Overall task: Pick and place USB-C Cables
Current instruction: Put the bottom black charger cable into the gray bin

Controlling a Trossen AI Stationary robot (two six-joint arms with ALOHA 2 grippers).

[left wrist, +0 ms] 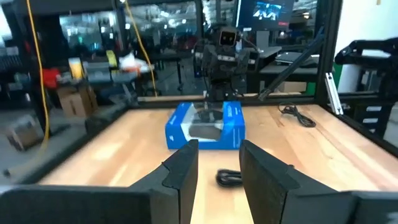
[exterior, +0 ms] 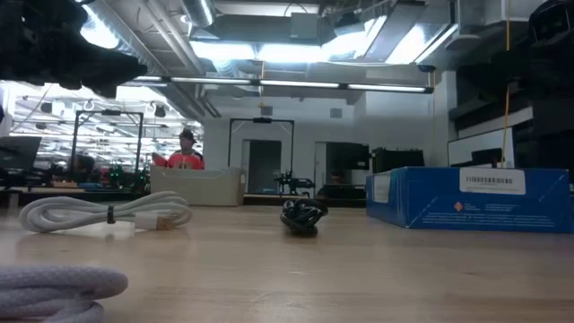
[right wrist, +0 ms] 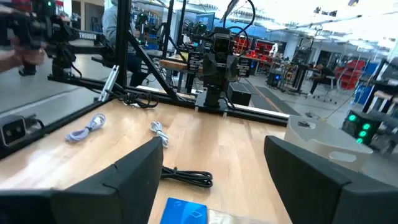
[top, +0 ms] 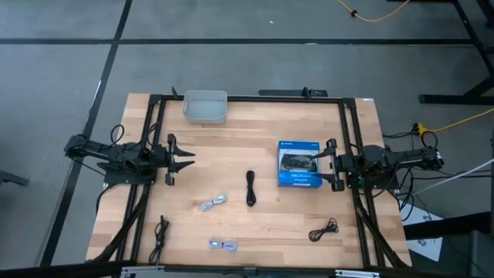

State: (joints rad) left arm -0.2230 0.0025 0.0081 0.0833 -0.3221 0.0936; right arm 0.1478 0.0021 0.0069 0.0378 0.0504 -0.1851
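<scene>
Five small cable bundles lie flat on the wooden table. A black one [top: 251,188] lies mid-table and shows ahead of my left gripper [left wrist: 230,178] and in the right wrist view [right wrist: 186,177]. A silvery-grey one [top: 214,202] lies left of it, another [top: 224,245] near the near edge. Two more black ones lie near-left [top: 160,232] and near-right [top: 324,230]. My left gripper [top: 191,158] is open at the table's left side, above the wood. My right gripper [top: 323,166] is open wide [right wrist: 212,146] at the right edge of the blue box [top: 299,164].
A flat blue box picturing a game controller lies right of centre [left wrist: 205,127]. A translucent grey bin [top: 205,106] stands at the far edge [right wrist: 317,140]. Black frame rails [top: 154,139] run along the left, right and far sides. Bare wood lies between the cables.
</scene>
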